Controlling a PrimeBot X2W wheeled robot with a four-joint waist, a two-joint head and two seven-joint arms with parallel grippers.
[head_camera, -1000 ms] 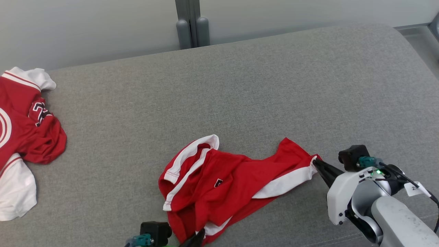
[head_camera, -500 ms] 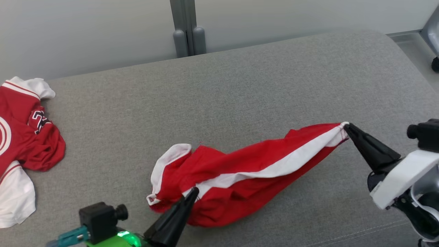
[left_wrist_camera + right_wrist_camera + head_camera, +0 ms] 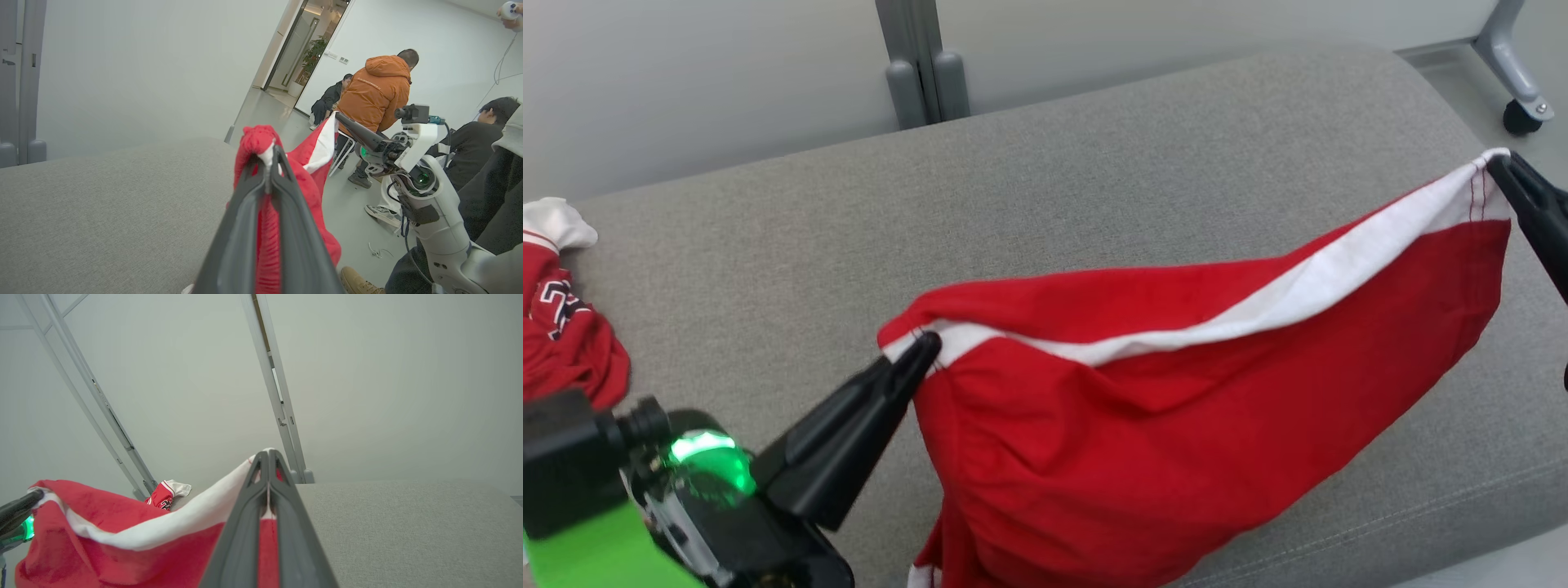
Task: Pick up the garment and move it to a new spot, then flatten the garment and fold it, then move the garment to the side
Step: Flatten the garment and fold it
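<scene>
My left gripper (image 3: 927, 343) pinches one white-trimmed corner of the red garment (image 3: 1176, 408) and my right gripper (image 3: 1500, 166) pinches the opposite corner, so the cloth hangs stretched between them above the near edge of the grey cushion (image 3: 1094, 188). I judge this is the pick-up-and-move step; next I should carry it over the cushion's bare middle and lower it with the top edge tight.
</scene>
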